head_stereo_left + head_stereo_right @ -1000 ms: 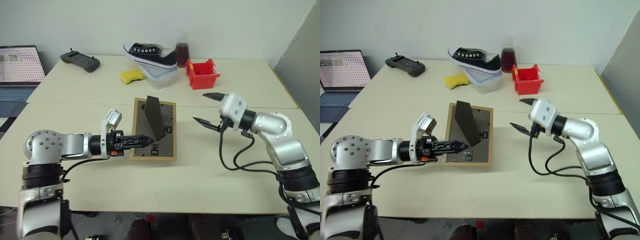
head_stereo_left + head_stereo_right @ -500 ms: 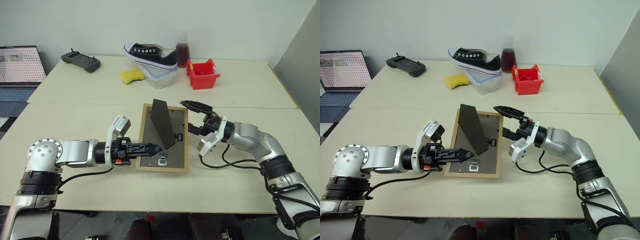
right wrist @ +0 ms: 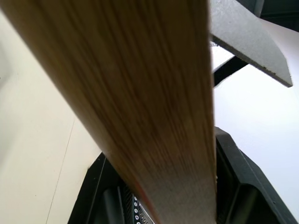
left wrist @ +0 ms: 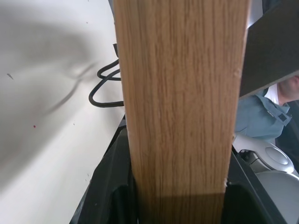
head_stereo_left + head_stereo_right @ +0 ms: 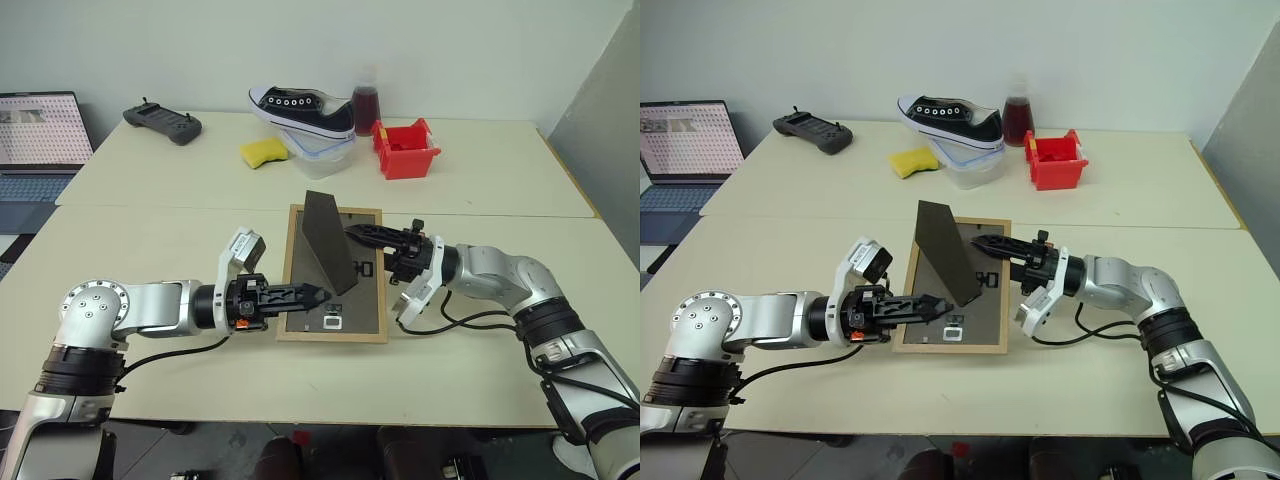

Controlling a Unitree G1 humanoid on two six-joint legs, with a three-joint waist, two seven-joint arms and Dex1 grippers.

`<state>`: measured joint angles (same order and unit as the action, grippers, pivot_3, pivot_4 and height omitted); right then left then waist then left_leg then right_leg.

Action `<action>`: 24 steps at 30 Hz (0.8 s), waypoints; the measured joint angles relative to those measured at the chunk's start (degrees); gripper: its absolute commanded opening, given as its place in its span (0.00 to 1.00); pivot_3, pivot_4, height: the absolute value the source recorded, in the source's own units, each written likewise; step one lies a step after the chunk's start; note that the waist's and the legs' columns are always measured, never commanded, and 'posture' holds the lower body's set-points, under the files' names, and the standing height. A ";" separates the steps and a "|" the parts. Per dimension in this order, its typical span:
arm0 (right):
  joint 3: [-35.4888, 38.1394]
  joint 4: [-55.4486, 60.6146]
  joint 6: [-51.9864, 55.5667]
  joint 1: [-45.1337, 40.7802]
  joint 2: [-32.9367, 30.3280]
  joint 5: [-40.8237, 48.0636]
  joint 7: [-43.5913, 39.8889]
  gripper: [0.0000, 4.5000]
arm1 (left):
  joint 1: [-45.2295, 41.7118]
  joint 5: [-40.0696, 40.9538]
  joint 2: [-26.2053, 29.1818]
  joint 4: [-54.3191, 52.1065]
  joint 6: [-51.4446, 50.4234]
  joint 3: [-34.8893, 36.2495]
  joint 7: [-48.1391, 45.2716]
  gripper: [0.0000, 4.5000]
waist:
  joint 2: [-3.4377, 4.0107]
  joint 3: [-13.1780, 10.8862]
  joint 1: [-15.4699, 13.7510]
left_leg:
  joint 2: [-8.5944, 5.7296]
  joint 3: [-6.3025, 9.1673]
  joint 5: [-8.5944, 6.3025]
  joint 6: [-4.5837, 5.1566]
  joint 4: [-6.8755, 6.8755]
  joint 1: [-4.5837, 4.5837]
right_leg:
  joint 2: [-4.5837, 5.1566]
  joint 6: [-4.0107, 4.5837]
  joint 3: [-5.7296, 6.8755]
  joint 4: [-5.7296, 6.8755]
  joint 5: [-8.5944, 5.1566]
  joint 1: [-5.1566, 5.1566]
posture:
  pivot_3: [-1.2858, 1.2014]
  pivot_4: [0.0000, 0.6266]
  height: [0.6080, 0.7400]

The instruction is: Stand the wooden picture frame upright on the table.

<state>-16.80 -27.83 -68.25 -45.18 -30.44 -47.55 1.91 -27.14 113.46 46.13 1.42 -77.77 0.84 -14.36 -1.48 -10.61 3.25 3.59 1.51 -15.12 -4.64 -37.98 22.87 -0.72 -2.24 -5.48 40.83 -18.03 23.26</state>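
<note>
Left eye view: the wooden picture frame (image 5: 335,325) is held back side up above the middle of the pale counter (image 5: 180,215), its dark back stand (image 5: 328,240) propped up like a fin. The left hand (image 5: 305,295) reaches in level from nine o'clock and is clamped on the frame's left rail near its lower corner. The right hand (image 5: 385,240) comes in from three o'clock, with one black finger over the frame's right rail. At the far side of the counter, toward twelve o'clock, a sneaker (image 5: 300,108) rests on a clear plastic tub (image 5: 322,158), with a yellow sponge (image 5: 262,152) just beside it, a bottle of dark liquid (image 5: 365,100) and a red bin (image 5: 405,148). A black controller (image 5: 162,122) sits toward eleven o'clock, and a laptop (image 5: 38,140) stands at ten o'clock.

Right eye view: the same layout. The frame is between the two hands, well short of the sneaker and bin, not yet upright.

Left wrist view: a wooden rail of the frame (image 4: 180,107) runs up between the two black fingers (image 4: 110,186), which press on both of its sides. A black cable (image 4: 105,88) loops on the counter beyond, and the dark stand shows at one edge.

Right wrist view: the frame's wood grain (image 3: 140,93) passes close between this hand's black fingers (image 3: 238,182), which are closing on it.
</note>
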 measured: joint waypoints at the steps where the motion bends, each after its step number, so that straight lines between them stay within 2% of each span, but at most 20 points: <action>1: -0.37 -0.56 -0.15 0.00 0.01 0.27 -0.14 0.31 | 0.33 0.01 0.39 -0.64 1.03 0.83 -0.04 0.55 | 0.00 0.00 0.00 | 0.00 -0.01 0.00 0.00 0.00 0.00 | 0.00 0.00 -0.01 0.01 0.00 0.00 | 0.52 0.24 1.00; 6: -1.04 -2.50 0.15 0.00 -0.35 4.92 -2.63 0.30 | 0.14 -0.89 3.55 0.48 3.48 3.00 0.36 0.76 | 0.00 0.00 0.02 | -0.01 -0.01 -0.01 0.01 0.00 0.00 | 0.01 0.00 -0.01 0.01 0.00 0.00 | 0.52 0.24 1.00; 9: -2.73 -3.44 2.18 0.34 -0.62 13.88 -8.30 0.30 | 0.21 -1.42 6.12 1.19 5.61 6.25 1.06 0.87 | 0.00 0.00 0.03 | 0.02 0.00 -0.01 0.02 0.00 0.00 | 0.01 0.00 0.01 0.00 0.00 0.00 | 0.52 0.24 1.00; 10: -3.41 -3.16 4.85 1.05 -0.30 19.61 -12.19 0.30 | 0.70 -2.67 7.01 0.42 6.41 7.90 1.08 0.92 | 0.00 0.00 0.04 | 0.03 0.00 -0.01 0.02 0.01 0.00 | 0.01 0.00 0.02 -0.01 0.00 -0.02 | 0.52 0.24 1.00; 12: -4.49 -0.89 15.94 4.05 2.06 33.23 -22.83 0.30 | 2.72 -7.37 8.46 -3.58 8.92 11.95 0.91 1.00 | -0.05 0.03 0.13 | 0.12 0.06 -0.01 0.01 0.02 0.00 | 0.02 0.01 0.06 -0.06 0.01 -0.08 | 0.52 0.24 1.00; 13: -4.42 0.26 24.08 5.48 4.42 40.77 -27.30 0.30 | 3.64 -10.96 9.01 -6.16 10.11 13.26 0.90 1.00 | 0.00 0.00 0.11 | 0.09 0.04 0.00 0.00 0.02 0.00 | 0.04 0.02 0.05 0.01 0.01 -0.06 | 0.52 0.24 1.00; 15: -3.54 2.90 37.60 6.22 7.98 50.54 -32.77 0.30 | 5.78 -17.62 9.01 -12.21 12.54 13.72 0.69 1.00 | 0.06 -0.04 0.07 | 0.10 0.04 0.02 -0.03 0.02 0.02 | 0.07 0.02 0.06 0.01 0.01 -0.04 | 0.52 0.24 1.00; 17: -1.15 5.98 52.70 5.75 12.10 59.72 -35.04 0.30 | 8.51 -28.48 9.09 -19.56 17.01 13.11 0.10 1.00 | 0.06 -0.03 -0.06 | 0.11 0.05 0.03 -0.05 0.02 0.03 | 0.05 0.02 0.11 0.00 0.01 -0.04 | 0.52 0.24 1.00; 19: 2.12 6.45 66.45 3.65 15.88 66.27 -35.36 0.30 | 11.08 -40.14 9.33 -26.70 22.56 11.07 -1.23 1.00 | 0.06 -0.04 -0.16 | 0.07 -0.01 0.03 -0.05 0.04 0.02 | 0.03 0.02 0.06 -0.01 0.01 -0.04 | 0.52 0.24 1.00; 21: 4.36 5.44 74.67 2.14 17.64 69.54 -35.39 0.30 | 12.36 -46.09 7.96 -30.22 26.10 10.13 -1.40 1.00 | 0.06 -0.04 -0.30 | 0.07 -0.05 0.02 -0.04 0.04 0.03 | 0.03 0.02 0.05 -0.05 0.01 -0.03 | 0.52 0.24 1.00; 22: 6.54 3.05 80.46 1.18 19.43 71.57 -35.05 0.30 | 13.33 -50.86 4.99 -31.75 29.51 9.77 -1.02 1.00 | 0.06 -0.04 -0.60 | 0.06 -0.06 0.01 -0.01 0.04 0.05 | 0.03 0.02 0.08 -0.08 0.01 -0.03 | 0.52 0.24 1.00; 24: 7.10 1.10 83.82 1.07 20.06 71.93 -35.18 0.30 | 14.16 -53.78 3.20 -32.33 31.24 9.61 -0.66 1.00 | 0.06 -0.03 -0.83 | 0.04 -0.09 -0.08 0.13 0.05 0.08 | 0.02 0.02 0.03 -0.12 0.01 0.00 | 0.52 0.24 1.00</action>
<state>-9.71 -26.73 15.57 -44.10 -10.38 24.38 -33.27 -12.98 59.68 49.33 -30.91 -46.52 10.45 -15.03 -1.42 -10.64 2.42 3.63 1.41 -15.19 -4.51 -37.94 22.95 -0.69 -2.22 -5.45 40.71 -18.02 23.25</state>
